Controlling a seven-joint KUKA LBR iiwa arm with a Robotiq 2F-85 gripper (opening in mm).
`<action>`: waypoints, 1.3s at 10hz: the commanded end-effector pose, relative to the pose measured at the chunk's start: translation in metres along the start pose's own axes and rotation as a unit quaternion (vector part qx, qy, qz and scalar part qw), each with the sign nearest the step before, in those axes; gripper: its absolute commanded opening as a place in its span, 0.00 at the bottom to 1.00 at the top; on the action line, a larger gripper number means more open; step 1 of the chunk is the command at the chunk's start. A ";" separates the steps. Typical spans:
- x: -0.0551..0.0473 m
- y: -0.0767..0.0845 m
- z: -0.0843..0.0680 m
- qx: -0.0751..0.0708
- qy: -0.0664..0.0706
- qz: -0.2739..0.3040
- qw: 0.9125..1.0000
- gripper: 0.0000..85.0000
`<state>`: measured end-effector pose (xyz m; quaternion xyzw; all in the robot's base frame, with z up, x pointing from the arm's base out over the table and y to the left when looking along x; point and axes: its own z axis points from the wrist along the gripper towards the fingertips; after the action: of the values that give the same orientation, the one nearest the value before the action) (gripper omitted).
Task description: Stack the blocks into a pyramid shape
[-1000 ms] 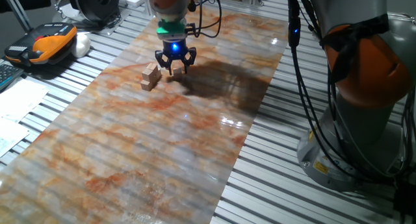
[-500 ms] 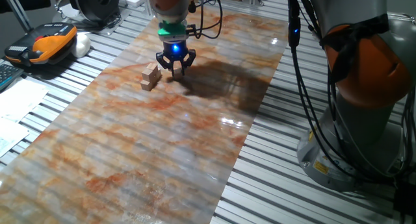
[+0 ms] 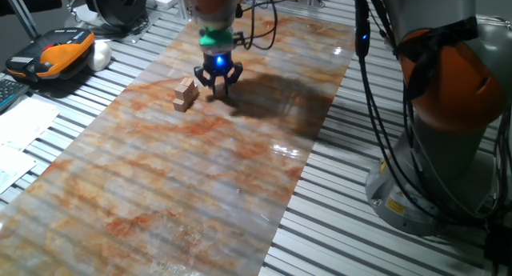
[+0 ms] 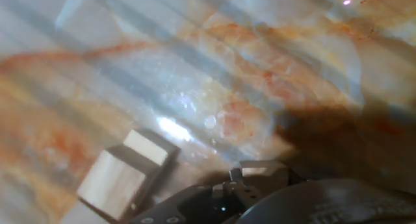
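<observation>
1. My pincer (image 3: 217, 86) is low over the marbled worktop (image 3: 200, 172), fingertips at or near the surface; I cannot tell which.
2. Pincer state: fingers drawn close together in the fixed view. A block sits between them; the hand view shows no fingertips clearly.
3. Blocks: a small cluster of wooden cubes (image 3: 186, 94) lies just to one side of my pincer, towards the left edge of the fixed view. One cube looks to sit on the others. The count is unclear at this size.
4. Hand view: two pale cubes (image 4: 127, 172) touching, close to the left of the pincer body.
5. Step in hand, by my judgement: early building, fetching or setting a cube beside the cluster.
6. Next move calls for careful alignment with the cluster and a gentle approach, lest I knock the stacked cube.
</observation>
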<state>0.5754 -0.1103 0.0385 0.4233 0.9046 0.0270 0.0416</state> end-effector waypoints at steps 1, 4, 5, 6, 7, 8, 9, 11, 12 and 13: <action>-0.002 0.000 -0.005 -0.005 0.001 -0.018 1.000 0.00; -0.003 0.005 -0.023 0.012 -0.022 -0.075 0.997 0.00; -0.003 0.008 -0.034 -0.003 -0.017 -0.095 0.995 0.00; -0.001 0.012 -0.050 -0.017 -0.017 -0.115 0.993 0.00; 0.001 0.020 -0.060 -0.025 -0.015 -0.129 0.991 0.00; 0.002 0.031 -0.068 -0.033 -0.013 -0.144 0.989 0.00; 0.003 0.044 -0.074 -0.037 -0.012 -0.171 0.985 0.00; 0.005 0.078 -0.086 -0.026 0.000 -0.215 0.976 0.00; 0.006 0.093 -0.089 -0.022 0.007 -0.229 0.973 0.00; 0.008 0.107 -0.087 -0.024 0.016 -0.239 0.971 0.00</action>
<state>0.6410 -0.0409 0.1324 0.2129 0.9752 0.0429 0.0437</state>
